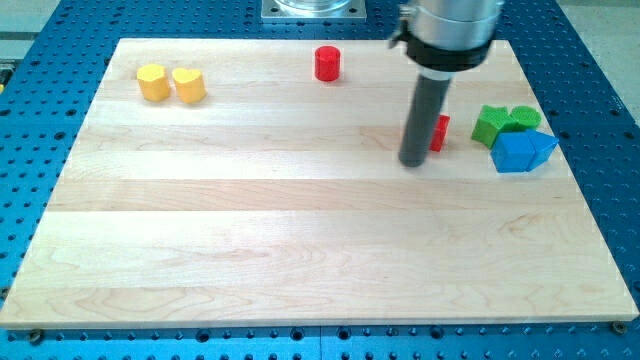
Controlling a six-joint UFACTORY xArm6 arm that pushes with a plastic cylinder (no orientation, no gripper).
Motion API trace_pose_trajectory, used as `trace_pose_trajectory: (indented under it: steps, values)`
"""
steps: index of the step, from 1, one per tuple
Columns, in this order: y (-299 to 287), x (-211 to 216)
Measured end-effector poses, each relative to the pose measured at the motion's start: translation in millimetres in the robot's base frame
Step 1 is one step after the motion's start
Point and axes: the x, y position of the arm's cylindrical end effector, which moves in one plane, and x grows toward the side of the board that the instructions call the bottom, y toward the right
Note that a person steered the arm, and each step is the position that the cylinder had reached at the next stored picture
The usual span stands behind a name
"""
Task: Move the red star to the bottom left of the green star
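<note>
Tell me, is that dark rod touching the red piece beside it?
Cannot tell: in the camera view my tip overlaps the red star, hiding any gap or contact.

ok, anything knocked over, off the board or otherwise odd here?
Nothing stands out. All blocks sit on the board. My tip is just on the view's left of the red star, partly hiding it; the green star sits right of it.

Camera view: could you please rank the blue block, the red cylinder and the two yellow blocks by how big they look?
1. Blue block, clearly largest.
2. The two yellow blocks and the red cylinder look much alike; they also lie farther up the board, so I won't rank them.
</note>
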Motion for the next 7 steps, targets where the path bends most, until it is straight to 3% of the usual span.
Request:
trace_pose_trajectory:
  steps: [1,2,3,7]
  values:
    - [-53,0]
    - [-34,-42]
    - [-2,-56]
    - [50,-2]
